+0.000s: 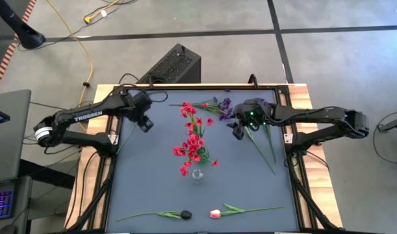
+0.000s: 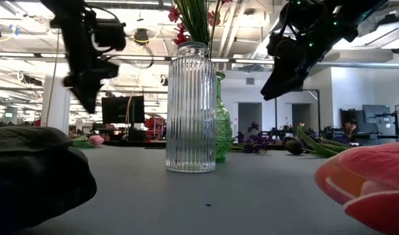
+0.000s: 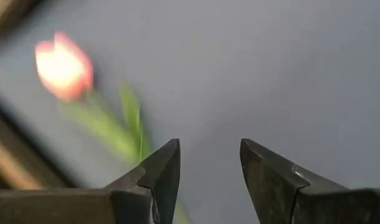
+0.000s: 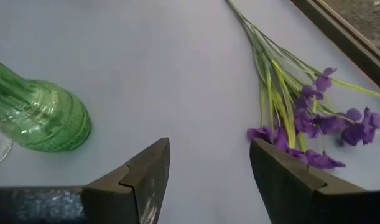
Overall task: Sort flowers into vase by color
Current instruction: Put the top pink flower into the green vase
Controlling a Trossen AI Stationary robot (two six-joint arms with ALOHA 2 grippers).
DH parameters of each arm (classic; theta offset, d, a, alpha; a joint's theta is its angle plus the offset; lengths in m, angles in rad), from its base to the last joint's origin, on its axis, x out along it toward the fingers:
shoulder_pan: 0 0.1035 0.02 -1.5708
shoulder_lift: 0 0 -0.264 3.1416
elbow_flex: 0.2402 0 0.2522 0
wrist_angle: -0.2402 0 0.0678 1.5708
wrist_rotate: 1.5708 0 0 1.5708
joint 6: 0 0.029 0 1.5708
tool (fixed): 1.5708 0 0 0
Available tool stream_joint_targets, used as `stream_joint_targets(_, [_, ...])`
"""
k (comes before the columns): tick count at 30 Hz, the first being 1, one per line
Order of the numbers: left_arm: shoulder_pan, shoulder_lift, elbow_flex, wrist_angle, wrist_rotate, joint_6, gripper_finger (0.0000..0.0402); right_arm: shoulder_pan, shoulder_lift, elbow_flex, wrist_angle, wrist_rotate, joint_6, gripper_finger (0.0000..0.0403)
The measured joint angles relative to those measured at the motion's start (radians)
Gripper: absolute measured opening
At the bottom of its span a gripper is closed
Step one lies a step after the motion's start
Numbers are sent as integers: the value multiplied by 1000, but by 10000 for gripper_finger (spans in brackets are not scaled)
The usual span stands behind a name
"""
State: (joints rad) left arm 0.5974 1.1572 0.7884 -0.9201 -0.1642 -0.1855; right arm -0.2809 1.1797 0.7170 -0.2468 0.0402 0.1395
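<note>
At the left, the left gripper [image 1: 145,123] is held above the mat [image 1: 146,188] with its fingers narrowly parted and nothing between them; a pink-white tulip [image 3: 63,67] is seen past them in the left wrist view. Along the near edge, a dark tulip [image 1: 184,214] and another pink-white tulip [image 1: 215,213] lie flat.

At the centre, 2 containers stand close together: an empty clear ribbed vase [image 2: 191,108], and a green vase [image 4: 43,116] just behind it, already filled with red blossoms.

At the right, the right gripper [image 1: 238,130] is poised over the purple flowers [image 4: 314,127], its fingers spread wide and empty. The step in hand is judged to be the pickup of the purple bunch. A descent onto the green stems is called for next, then a closing of the fingers around them.
</note>
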Motion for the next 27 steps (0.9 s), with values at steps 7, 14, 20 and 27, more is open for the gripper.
stream_joint_targets(7, [17, 13, -94, -22, -5, -77, 157, 14, 1, 0, 12, 0, -45, 249])
stream_joint_targets(14, [68, 56, -93, -10, -32, -90, 157, 21, 1, 0, 2, -8, -51, 249])
stream_joint_targets(20, [109, 149, -93, -9, -18, -88, 157, 59, 1, 0, -9, -16, -59, 249])
stream_joint_targets(27, [140, 247, -93, -9, -19, -82, 157, 79, 1, 0, -9, -16, -62, 249])
